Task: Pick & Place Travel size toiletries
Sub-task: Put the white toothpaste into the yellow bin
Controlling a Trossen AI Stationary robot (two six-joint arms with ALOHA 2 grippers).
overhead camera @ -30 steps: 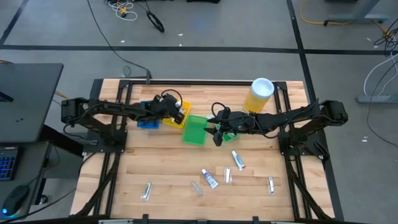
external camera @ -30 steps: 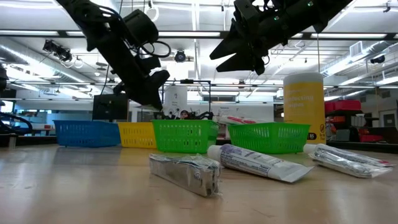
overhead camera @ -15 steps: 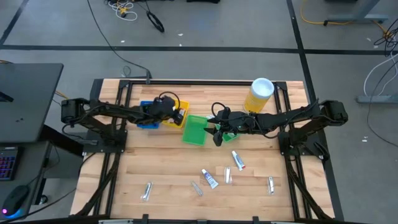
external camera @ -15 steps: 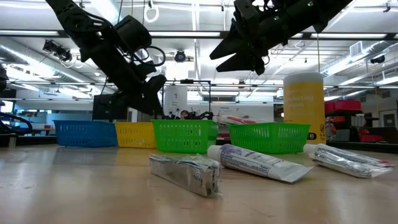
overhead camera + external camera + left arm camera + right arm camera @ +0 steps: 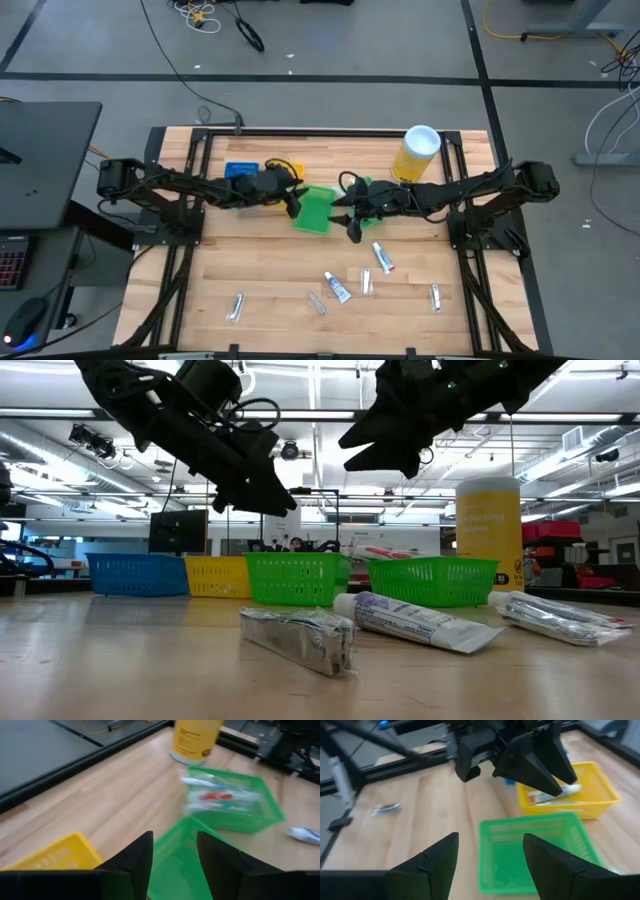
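Since a second ago your left gripper [image 5: 291,204] has left the yellow bin [image 5: 288,168] and swung right; it now hangs above the near green bin [image 5: 315,209], fingers parted with nothing between them. Your right gripper [image 5: 352,227] has barely shifted: it hovers just past that bin's right edge, fingers spread wide and empty.

Judging by the empty hands, you are between a drop and the next pick. To do it well, lift clear of the bin walls before you travel, choose a tube lying apart from its neighbours, square the fingers across its narrow width, and come straight down so it does not skid on the wood.

Counting left to right from above: one blue bin [image 5: 241,168], one yellow bin holding at least one tube, two green bins, the far one [image 5: 234,806] already stocked, and one tall yellow canister [image 5: 416,153]. Six toiletries remain loose on the front of the table [image 5: 260,270]: a silvery tube [image 5: 237,306] far left, another [image 5: 316,302] nearer the middle, a white-and-blue tube [image 5: 337,287], a silvery one [image 5: 366,281], a toothpaste tube [image 5: 382,257], and one more [image 5: 435,297] at far right.
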